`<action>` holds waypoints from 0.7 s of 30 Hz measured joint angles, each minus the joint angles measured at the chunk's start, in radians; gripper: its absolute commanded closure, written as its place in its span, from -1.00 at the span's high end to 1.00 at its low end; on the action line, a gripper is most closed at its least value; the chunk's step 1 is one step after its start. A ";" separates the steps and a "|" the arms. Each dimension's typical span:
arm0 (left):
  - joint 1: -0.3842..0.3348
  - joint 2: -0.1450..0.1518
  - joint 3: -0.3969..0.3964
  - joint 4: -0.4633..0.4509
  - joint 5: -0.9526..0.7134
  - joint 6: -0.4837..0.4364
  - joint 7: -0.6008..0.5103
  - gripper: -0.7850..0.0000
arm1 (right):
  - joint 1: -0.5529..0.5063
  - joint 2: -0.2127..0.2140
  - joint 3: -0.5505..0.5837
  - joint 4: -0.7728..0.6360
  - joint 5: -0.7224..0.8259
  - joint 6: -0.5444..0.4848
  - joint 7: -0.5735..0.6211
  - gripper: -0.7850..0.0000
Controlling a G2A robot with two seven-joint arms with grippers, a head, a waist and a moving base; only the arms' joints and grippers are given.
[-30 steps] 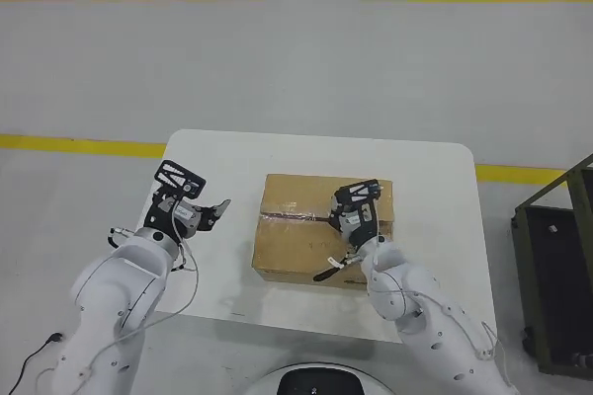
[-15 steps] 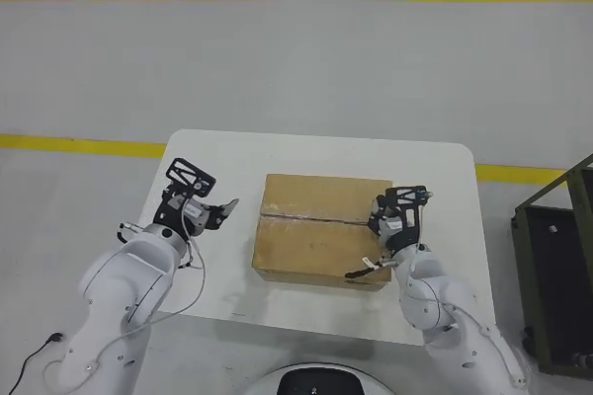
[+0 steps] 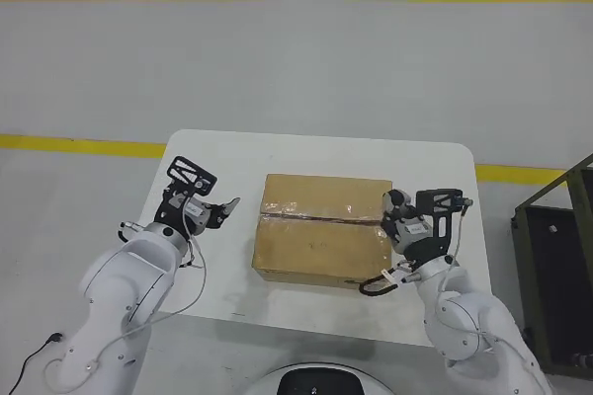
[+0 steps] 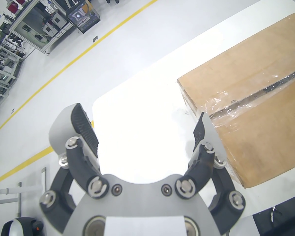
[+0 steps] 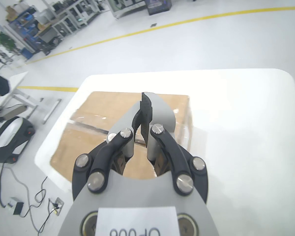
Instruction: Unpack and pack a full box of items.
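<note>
A closed cardboard box (image 3: pixel 321 229) sits on a white table (image 3: pixel 227 158), between the robot's two grippers. Clear tape (image 4: pixel 248 94) runs along the seam where the top flaps meet, and the flaps lie flat.

The left gripper (image 4: pixel 141 126) has its jaws spread wide and holds nothing. The box's end is near its fingertips but apart from them. The right gripper (image 5: pixel 143 109) has its fingers pressed together on nothing. The box's other end lies just ahead of and below its tips.

The likely risks:
- **Tape:** it looks largely intact, so closed fingers may skid along it without catching a flap.
- **Sliding:** nothing braces the box, so a push from the right gripper could shove it towards the left gripper or twist it.
- **Crushing:** pressing down hard could dent the lid onto the unseen contents.
</note>
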 measured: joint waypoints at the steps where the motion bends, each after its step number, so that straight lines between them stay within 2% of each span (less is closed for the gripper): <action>1: 0.004 0.001 -0.006 -0.007 0.000 0.004 -0.001 1.00 | 0.021 -0.002 -0.027 0.016 -0.007 -0.031 -0.002 -1.00; 6: 0.030 0.004 -0.040 -0.032 -0.005 0.024 -0.003 1.00 | 0.144 -0.022 -0.168 0.154 -0.012 -0.095 -0.031 -1.00; 13: 0.061 0.008 -0.065 -0.057 -0.010 0.030 -0.001 1.00 | 0.307 -0.060 -0.321 0.373 -0.036 -0.068 -0.074 -1.00; 16: 0.066 0.009 -0.065 -0.063 -0.010 0.034 -0.002 1.00 | 0.324 -0.069 -0.341 0.433 -0.049 -0.042 -0.076 -1.00; 21: 0.067 0.010 -0.060 -0.062 -0.010 0.033 0.000 1.00 | 0.290 -0.068 -0.319 0.438 -0.052 -0.024 -0.076 -1.00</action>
